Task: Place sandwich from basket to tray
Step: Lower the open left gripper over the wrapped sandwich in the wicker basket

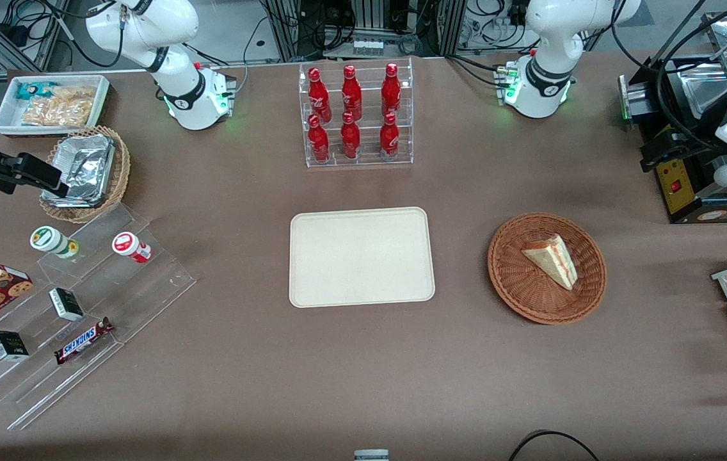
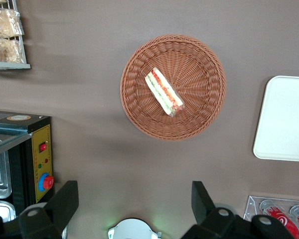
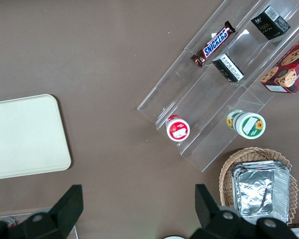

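While the cream tray (image 1: 361, 256) lies bare in the middle of the table, nearer the front camera than the clear rack of 6 red bottles (image 1: 355, 115), the sandwich (image 1: 552, 259) rests flat in the reddish-brown wicker basket (image 1: 517, 291), which sits beside the tray toward the working arm's end. The 2 are near each other but not touching. The left arm's gripper (image 2: 134, 201) hangs high over the table next to the basket, its 2 fingers (image 2: 65, 199) spread wide with nothing between them, so the step in hand looks like the approach for the pick. In the left wrist view the sandwich (image 2: 163, 91) lies slantwise across the basket (image 2: 139, 59), its red and green filling edge up. A good approach would centre the gripper over the wedge, turn the wrist so the fingers close across the 2 bread faces and not along the length, then descend straight. Soft bread probably crushes easily, so a light squeeze at the thicker middle seems safest, keeping the fingertips from snagging the weave.
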Robot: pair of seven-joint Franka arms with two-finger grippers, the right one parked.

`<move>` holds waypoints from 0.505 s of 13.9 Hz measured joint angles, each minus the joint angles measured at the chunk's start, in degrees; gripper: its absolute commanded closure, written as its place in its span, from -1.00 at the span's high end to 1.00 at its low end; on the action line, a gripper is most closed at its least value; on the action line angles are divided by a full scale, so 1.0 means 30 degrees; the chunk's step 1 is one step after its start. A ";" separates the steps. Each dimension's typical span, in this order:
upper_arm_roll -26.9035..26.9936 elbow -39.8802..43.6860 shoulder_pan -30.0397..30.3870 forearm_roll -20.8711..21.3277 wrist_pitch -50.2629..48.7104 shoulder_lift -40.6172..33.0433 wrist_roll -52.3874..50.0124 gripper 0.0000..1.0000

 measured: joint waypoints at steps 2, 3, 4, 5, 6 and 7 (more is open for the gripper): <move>0.0014 -0.0002 0.0000 0.0000 -0.0012 0.0001 0.0000 1.00; 0.0023 -0.0013 0.0001 0.0000 -0.0019 0.0009 -0.0001 1.00; 0.0034 -0.0066 0.0002 0.0000 -0.0016 0.0050 -0.0001 1.00; 0.0041 -0.0261 0.0004 0.0001 0.0096 0.0140 -0.0002 1.00; 0.0041 -0.0681 0.0001 0.0000 0.0556 0.0286 -0.0027 1.00; 0.0037 -0.1442 -0.0001 0.0001 0.1588 0.0478 -0.0205 1.00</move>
